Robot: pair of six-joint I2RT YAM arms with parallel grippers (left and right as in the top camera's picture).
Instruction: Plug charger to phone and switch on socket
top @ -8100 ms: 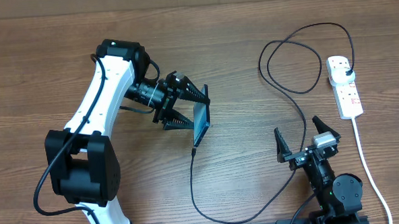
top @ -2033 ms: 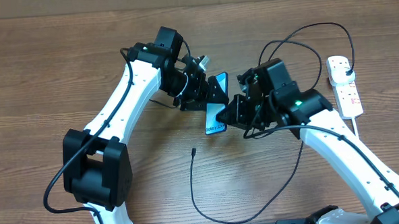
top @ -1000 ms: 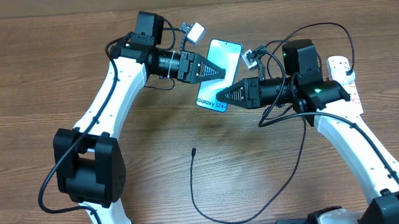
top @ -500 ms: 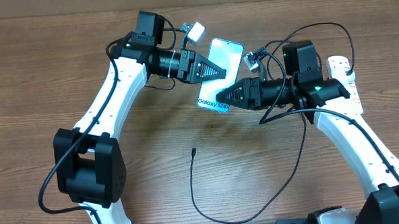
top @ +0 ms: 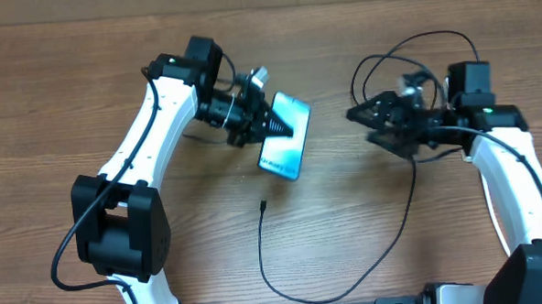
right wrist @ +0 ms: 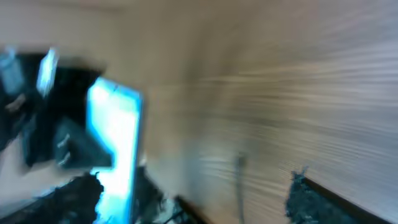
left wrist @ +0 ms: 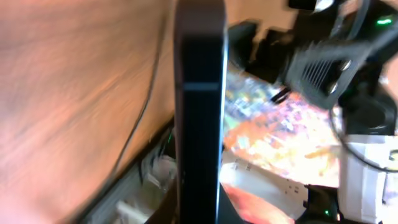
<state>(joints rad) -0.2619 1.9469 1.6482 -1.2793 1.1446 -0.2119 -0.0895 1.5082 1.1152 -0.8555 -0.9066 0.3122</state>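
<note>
The left gripper (top: 274,126) has its jaws closed on the phone (top: 286,144) and holds it near the middle of the table (top: 67,106), a little toward the far side. In the overhead view the phone is tilted. Its light blue screen faces up and to the right, and its lower end points to the near edge of the table. The jaws take the phone at its upper left part. In the left wrist view the phone appears edge-on, as a dark upright bar in the middle of the picture; the jaws themselves I cannot make out there because of blur.

The right gripper (top: 361,125) is to the right of the phone and well apart from it, pointing toward it. Its jaws are wide and nothing is between them. In the right wrist view the two fingers (right wrist: 303,193) stand far from each other at the bottom corners, and the phone shows as a bright blue shape on the left.

The charger (top: 262,253) lies on the table. Its small connector tip (top: 264,205) is just below the lower end of the phone and does not touch it. From the tip the cable runs toward the near edge, curves right, then goes up under the right arm and makes loops at the far right. The socket is hidden there by the right arm.
</note>
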